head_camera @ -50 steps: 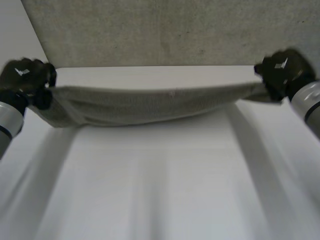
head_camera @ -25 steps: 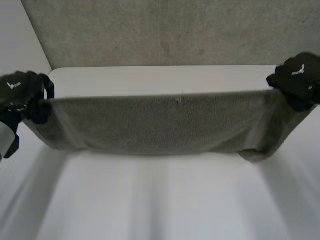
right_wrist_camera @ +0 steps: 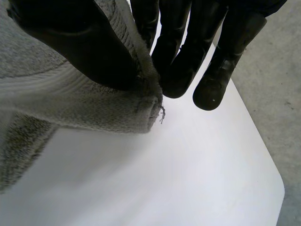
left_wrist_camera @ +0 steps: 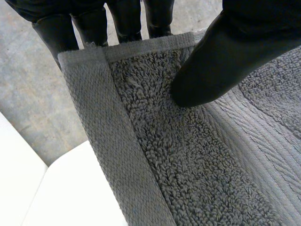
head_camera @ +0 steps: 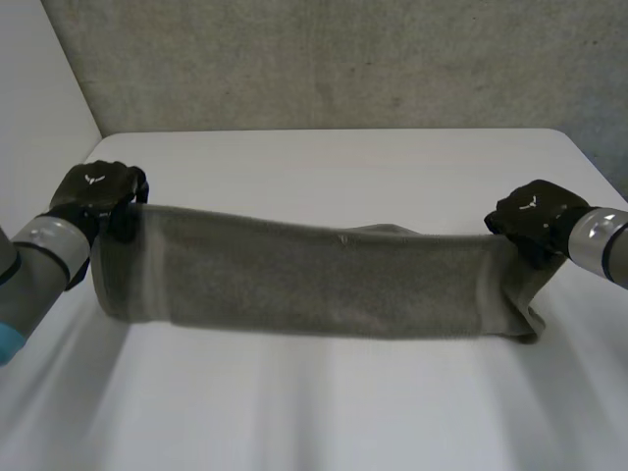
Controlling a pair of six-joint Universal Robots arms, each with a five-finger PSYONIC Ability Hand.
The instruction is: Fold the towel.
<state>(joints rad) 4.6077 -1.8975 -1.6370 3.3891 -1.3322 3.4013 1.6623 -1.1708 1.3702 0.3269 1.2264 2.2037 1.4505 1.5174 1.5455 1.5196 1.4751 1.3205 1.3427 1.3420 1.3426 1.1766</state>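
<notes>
The long grey-green terry towel (head_camera: 324,285) hangs as a taut band between my two hands, stretched across the middle of the flat white counter (head_camera: 324,157), its upper edge lifted. I cannot tell whether the lower edge is touching the surface or just clear of it. At the right end the cloth bunches into a loose, drooping fold below the grip. The black left hand (head_camera: 96,191) has the top corner at its end: in its wrist view the thumb (left_wrist_camera: 221,56) presses on the looped face just inside the woven hem and the fingers (left_wrist_camera: 124,19) back it from behind, a firm pinch. The black right hand (head_camera: 530,218) is closed on the other top corner, thumb over the cloth and fingers behind, but its hold sits very near the tip, where a frayed thread sticks out. That is my main worry: pull the two hands any further apart and I judge the corner could slide out of that shallow pinch and drop. The bunched end could also land underneath and leave a lump, and if the hands lower unevenly the edges would lie skewed.
</notes>
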